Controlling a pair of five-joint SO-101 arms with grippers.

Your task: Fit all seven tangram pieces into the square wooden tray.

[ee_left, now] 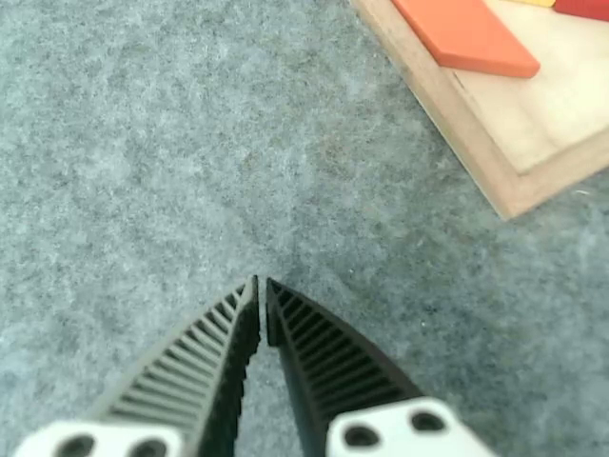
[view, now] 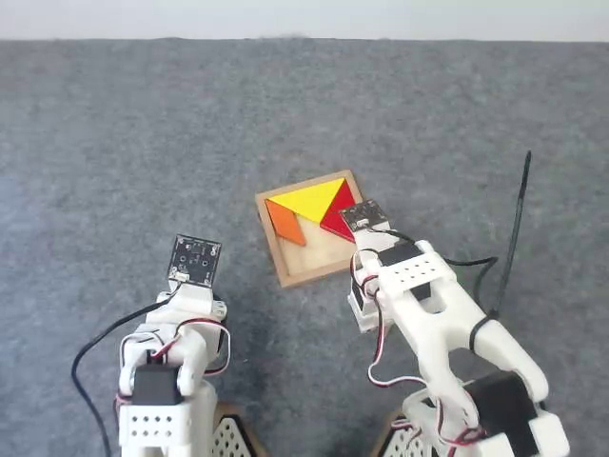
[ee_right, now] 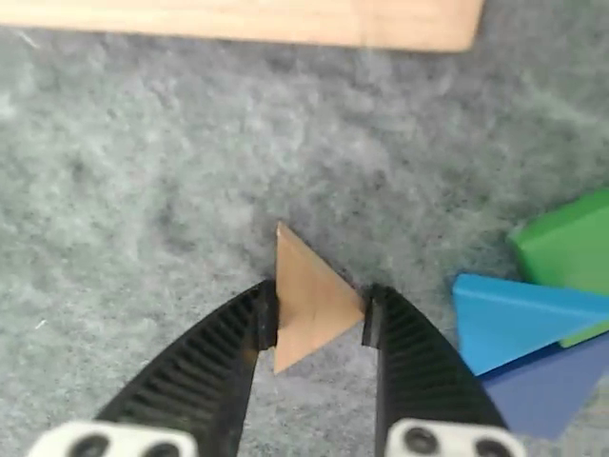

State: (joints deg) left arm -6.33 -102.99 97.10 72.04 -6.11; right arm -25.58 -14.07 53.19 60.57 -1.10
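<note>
- Square wooden tray (view: 324, 255): lies at the centre of the high view, turned slightly askew on the grey felt mat (view: 143, 143).
- Tray contents: a yellow triangle (view: 312, 198) along the far edge, an orange parallelogram (view: 285, 222) at its left, and a red triangle (view: 338, 221) at its right. The near half of the tray floor is bare wood.
- Tan triangle (ee_right: 309, 300): pinched on two sides between the black ribbed fingers of the right gripper (ee_right: 319, 314), over the mat just outside the tray's rim (ee_right: 238, 21).
- Loose pieces: a green piece (ee_right: 566, 252), a light blue triangle (ee_right: 519, 314) and a darker blue piece (ee_right: 552, 386) are clustered together on the mat beside the right gripper.
- Right arm (view: 428, 314): lower right of the high view, with its wrist over the tray's right corner.
- Left gripper (ee_left: 262, 295): fingers pressed together with nothing between them, over bare mat, apart from the tray's corner (ee_left: 495, 124).
- Left arm (view: 171, 362): lower left of the high view.
</note>
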